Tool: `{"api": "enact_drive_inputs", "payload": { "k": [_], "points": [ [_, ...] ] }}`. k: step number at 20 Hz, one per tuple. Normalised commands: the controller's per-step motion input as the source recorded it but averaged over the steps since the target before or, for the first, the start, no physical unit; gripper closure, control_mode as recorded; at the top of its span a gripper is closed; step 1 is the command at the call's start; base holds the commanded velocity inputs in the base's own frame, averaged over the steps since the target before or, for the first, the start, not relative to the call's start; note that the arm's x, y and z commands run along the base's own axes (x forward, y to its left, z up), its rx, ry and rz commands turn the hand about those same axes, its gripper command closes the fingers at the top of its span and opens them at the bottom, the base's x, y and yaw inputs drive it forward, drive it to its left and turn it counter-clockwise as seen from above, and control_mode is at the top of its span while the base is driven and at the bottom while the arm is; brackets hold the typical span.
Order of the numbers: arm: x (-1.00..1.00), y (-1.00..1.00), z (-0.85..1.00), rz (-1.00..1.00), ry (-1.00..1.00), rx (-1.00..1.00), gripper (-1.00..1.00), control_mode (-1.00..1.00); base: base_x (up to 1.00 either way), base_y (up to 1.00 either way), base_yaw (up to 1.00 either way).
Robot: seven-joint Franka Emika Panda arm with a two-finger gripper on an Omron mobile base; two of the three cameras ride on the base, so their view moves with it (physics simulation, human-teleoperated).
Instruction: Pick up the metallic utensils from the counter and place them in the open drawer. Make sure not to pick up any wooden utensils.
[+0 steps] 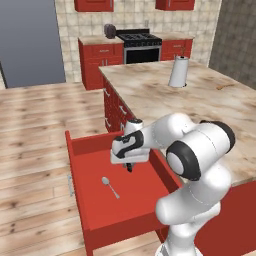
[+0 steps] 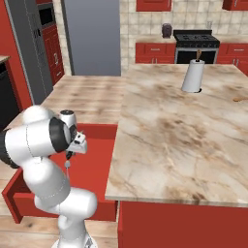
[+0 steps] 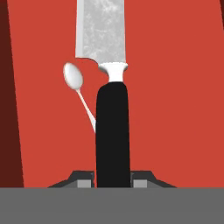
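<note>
Metallic utensils are the subject of the task, and both are now over or in the open drawer (image 1: 145, 220). The small metal spoon (image 1: 110, 187) lies flat on the red drawer floor, near its middle, bowl toward the far left and handle toward the near right; this part of the task is judged complete. The knife (image 3: 112, 105), with black handle and silver blade, is clamped by its handle between the narrowed jaws of the gripper (image 1: 129, 167), blade held about level. In the hand view the spoon (image 3: 78, 92) shows just left of the knife handle, beneath it on the drawer floor; whether the blade tip touches the floor cannot be told. The gripper (image 2: 68, 157) hangs above the drawer interior, right of the spoon in the left base view. Remaining work, as judged: release the knife into the drawer and retract the arm. The drawer contains the spoon and nothing else resting on its floor as far as the views show. The counter (image 2: 184, 145) to the right carries a paper towel roll (image 2: 193, 76) at its far end; a small tan object (image 2: 239, 99) lies at the far right edge, too small to identify.
</note>
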Motion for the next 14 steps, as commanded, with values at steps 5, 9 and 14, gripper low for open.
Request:
{"api": "enact_drive_inputs", "payload": {
  "k": [5, 9, 14],
  "points": [
    [0.2, 0.0, 0.0, 0.31, 0.15, -0.06, 1.0, -1.0, 0.0, 0.0, 0.0],
    [0.0, 0.0, -0.11, 0.22, 0.1, -0.04, 1.0, -1.0, 0.0, 0.0, 0.0],
    [0.01, 0.0, -0.45, 0.02, 0.04, -0.02, 1.0, -1.0, 0.0, 0.0, 0.0]
  ]
}}
